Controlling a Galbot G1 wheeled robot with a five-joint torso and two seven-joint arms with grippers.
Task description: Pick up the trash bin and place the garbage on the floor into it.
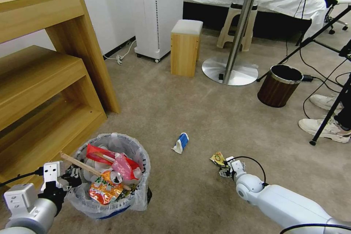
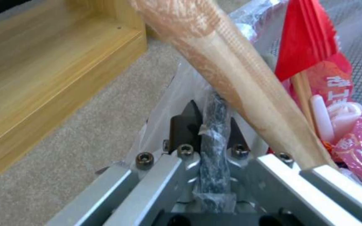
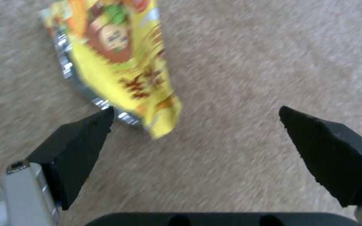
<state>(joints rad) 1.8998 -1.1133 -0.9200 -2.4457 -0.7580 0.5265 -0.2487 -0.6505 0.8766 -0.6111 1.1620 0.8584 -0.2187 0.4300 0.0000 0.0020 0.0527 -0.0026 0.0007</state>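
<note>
The trash bin [image 1: 109,175] stands on the beige floor [image 1: 182,98] at the lower left, lined with a crinkly bag and holding red wrappers [image 1: 100,153], a wooden stick [image 1: 78,163] and an orange packet [image 1: 104,190]. My left gripper [image 1: 71,177] is shut on the bin's left rim; the left wrist view shows the gripper [image 2: 212,116] pinching the dark rim and bag, with the stick [image 2: 231,72] leaning over it. A yellow packet [image 1: 218,158] lies on the carpet. My right gripper [image 1: 225,170] hovers open just to the right of the packet [image 3: 118,59], one fingertip [image 3: 101,117] at its edge. A blue-white paper cup [image 1: 181,142] lies between bin and packet.
A wooden shelf unit [image 1: 44,80] stands close to the left of the bin. Farther back are a brown wood-grain bin [image 1: 279,85], a round table's base [image 1: 229,71], a wooden stool [image 1: 185,47], tripod legs with cables, and white sneakers [image 1: 329,128] at the right.
</note>
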